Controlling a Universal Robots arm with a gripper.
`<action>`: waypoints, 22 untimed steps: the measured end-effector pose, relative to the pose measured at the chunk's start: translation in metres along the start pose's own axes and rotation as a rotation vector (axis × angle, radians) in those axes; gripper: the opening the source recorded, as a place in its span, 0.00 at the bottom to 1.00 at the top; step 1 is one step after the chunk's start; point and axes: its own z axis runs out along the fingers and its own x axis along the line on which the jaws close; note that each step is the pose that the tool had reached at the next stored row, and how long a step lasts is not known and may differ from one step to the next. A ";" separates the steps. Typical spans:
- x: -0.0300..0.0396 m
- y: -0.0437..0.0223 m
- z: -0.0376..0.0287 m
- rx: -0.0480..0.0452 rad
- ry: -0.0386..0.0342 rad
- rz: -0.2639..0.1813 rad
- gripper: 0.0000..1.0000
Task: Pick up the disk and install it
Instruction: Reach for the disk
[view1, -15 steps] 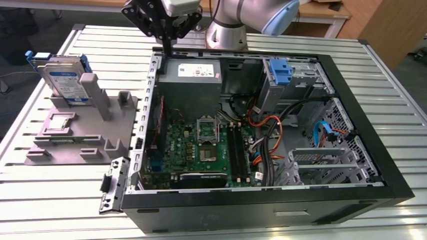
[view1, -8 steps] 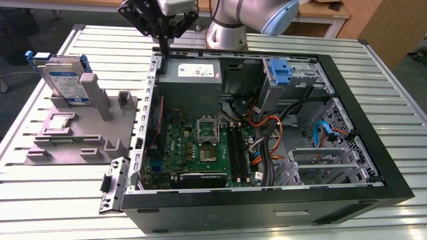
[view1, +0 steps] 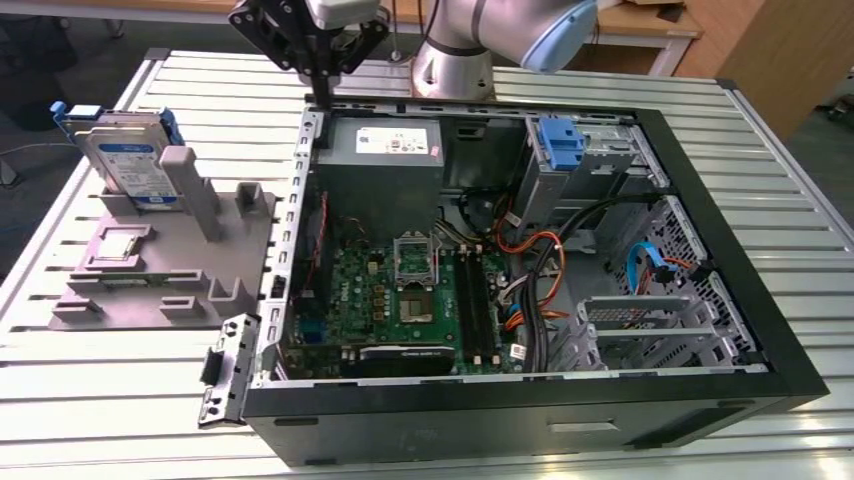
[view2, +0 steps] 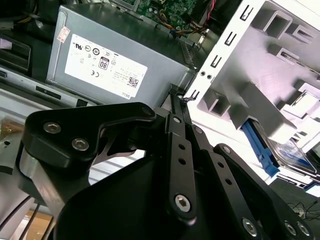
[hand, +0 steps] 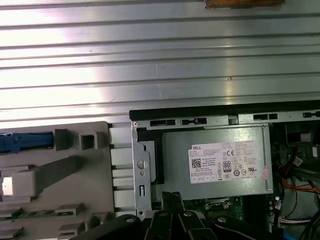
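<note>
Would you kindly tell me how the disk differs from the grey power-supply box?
The disk stands on edge in the grey fixture outside the case, at the exterior view's left; the power-supply box sits inside the case. The disk is a thin slab; the power-supply box is much bulkier. The disk is edged in bright blue; the power-supply box is plain grey. Both are metal and labelled in white.

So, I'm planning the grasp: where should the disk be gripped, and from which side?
Probably its top edge, from above, pinching the two flat faces: the disk stands upright on edge in the grey holder, whose slot and post cover its lower part, leaving the top free.
</note>
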 end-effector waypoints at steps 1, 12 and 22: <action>0.0007 0.0003 0.0000 0.0000 0.0000 0.000 0.10; 0.0079 0.0030 0.0005 -0.0001 -0.0001 0.000 0.10; 0.0109 0.0037 0.0007 -0.0001 -0.0001 0.000 0.10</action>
